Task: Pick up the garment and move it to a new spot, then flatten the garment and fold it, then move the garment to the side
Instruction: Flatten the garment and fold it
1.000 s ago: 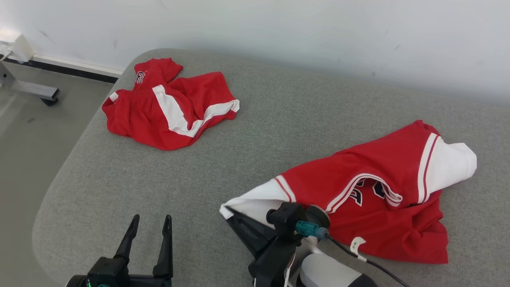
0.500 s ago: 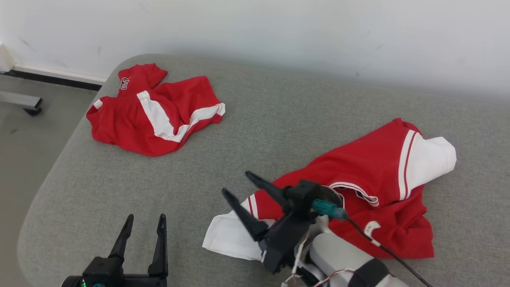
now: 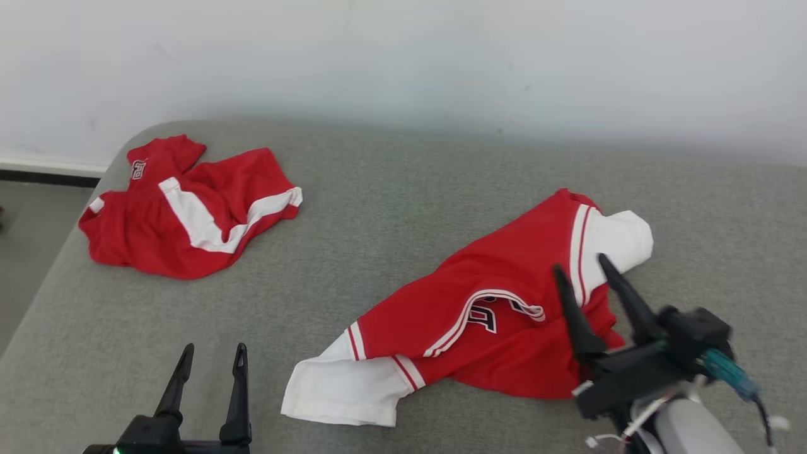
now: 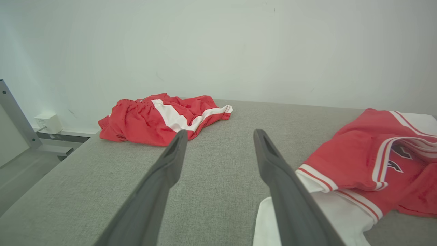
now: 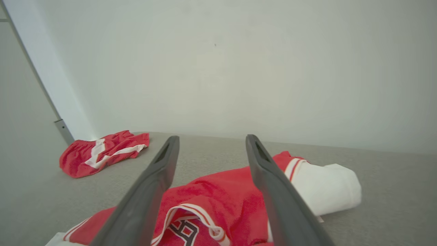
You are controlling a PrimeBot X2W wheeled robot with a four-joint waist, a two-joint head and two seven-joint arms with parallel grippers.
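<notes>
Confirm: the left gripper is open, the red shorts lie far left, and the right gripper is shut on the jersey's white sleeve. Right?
Not quite. The right gripper is open, its fingers spread over the jersey and gripping nothing, as the right wrist view shows. The left gripper is open and the red shorts lie far left.

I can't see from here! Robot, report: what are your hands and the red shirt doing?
Left gripper open, empty. Right gripper open over jersey. Jersey rumpled, not folded. Shorts lie well apart.
</notes>
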